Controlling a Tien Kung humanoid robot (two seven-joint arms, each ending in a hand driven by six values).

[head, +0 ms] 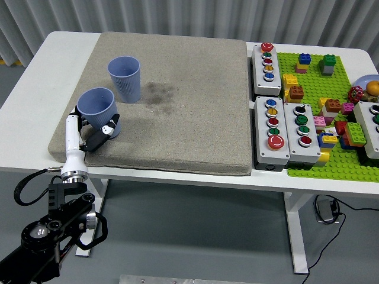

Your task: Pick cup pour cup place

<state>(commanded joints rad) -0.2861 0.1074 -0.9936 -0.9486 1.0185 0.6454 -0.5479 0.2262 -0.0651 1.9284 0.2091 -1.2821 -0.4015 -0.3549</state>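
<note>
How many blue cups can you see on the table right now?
2. One blue cup is held in the left robot hand near the grey mat's front left corner; the other cup stands free behind it on the mat. None appears hidden.

White table (35, 71) bearing a beige-grey mat (177, 106) with a darker blotch (160, 94) near its centre left. Two periwinkle-blue cups: far cup (125, 78), finely ribbed; near cup (98, 111), finely ribbed too. Left hand (89, 130) white and black on a black arm (47, 231). At right, pale grey button boxes (266, 70) with red, green, yellow, blue, white and black buttons. Far right, bright green studded baseplate (320, 165) carrying multicoloured bricks (328, 64). Backdrop: grey corrugated wall (207, 18).
</note>
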